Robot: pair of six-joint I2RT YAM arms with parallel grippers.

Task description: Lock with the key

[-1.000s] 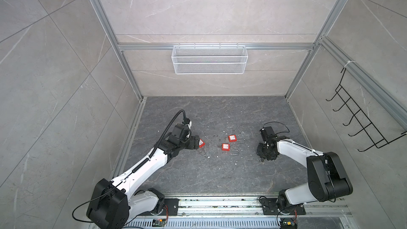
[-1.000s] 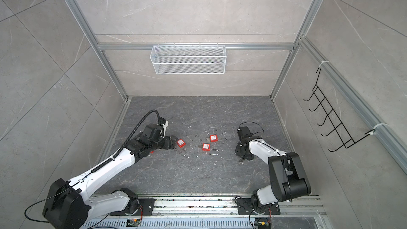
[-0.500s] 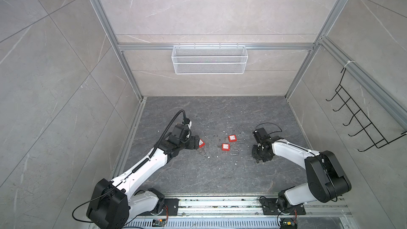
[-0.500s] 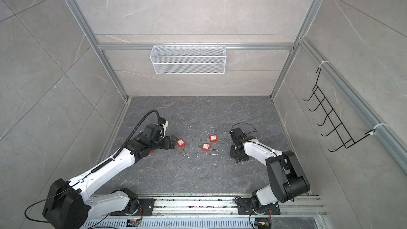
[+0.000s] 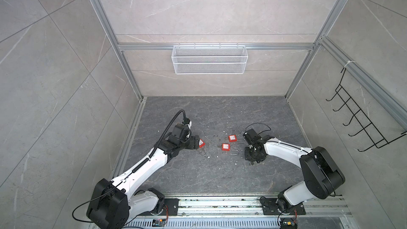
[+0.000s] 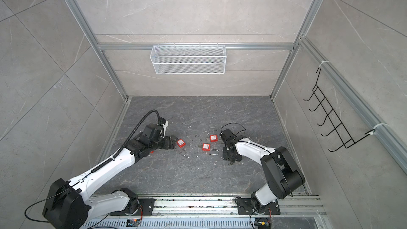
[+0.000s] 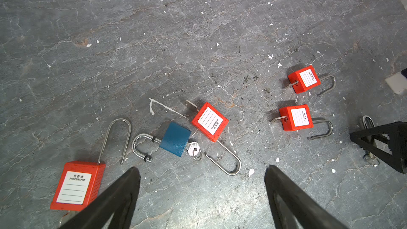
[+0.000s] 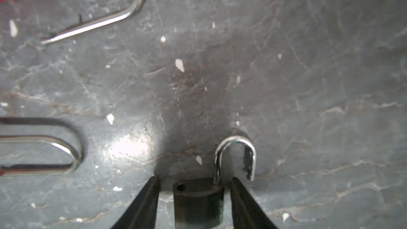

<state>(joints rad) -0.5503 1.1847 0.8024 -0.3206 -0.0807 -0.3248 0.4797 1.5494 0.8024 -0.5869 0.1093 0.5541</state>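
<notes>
My right gripper (image 8: 195,179) is open, its fingers on either side of a small dark padlock (image 8: 198,201) with a gap showing on each side. The padlock's silver shackle (image 8: 234,150) is swung out of its hole. In both top views this gripper (image 5: 253,160) (image 6: 231,159) points down at the floor, right of two red padlocks (image 5: 225,146) (image 5: 232,138). In the left wrist view a key ring (image 7: 372,160) shows under it. My left gripper (image 7: 202,169) is open and empty above the floor, near a blue padlock (image 7: 175,139) with a key (image 7: 193,149) in it.
A red padlock (image 7: 209,121) with an open shackle lies beside the blue one, and a larger red padlock (image 7: 74,186) lies by my left finger. A white wire basket (image 5: 209,62) hangs on the back wall and a black hook rack (image 5: 363,124) on the right wall.
My right gripper has moved left toward the two red padlocks and its jaws have widened. The left arm has not moved.
</notes>
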